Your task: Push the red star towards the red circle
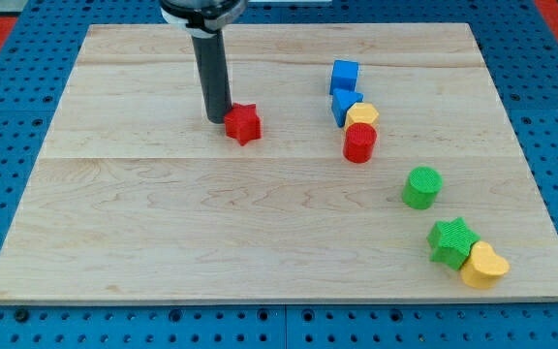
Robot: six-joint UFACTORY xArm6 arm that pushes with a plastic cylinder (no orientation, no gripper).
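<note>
The red star (243, 123) lies on the wooden board (163, 223), a little left of centre in the upper half. My tip (217, 118) stands right at the star's left side, touching or nearly touching it. The red circle (359, 142), a short cylinder, stands to the star's right and slightly lower, with open board between them.
A blue cube (345, 75) and a second blue block (345, 104) sit above the red circle, with a yellow block (362, 115) touching it. A green cylinder (421, 187), a green star (452, 241) and a yellow heart (483, 266) lie lower right.
</note>
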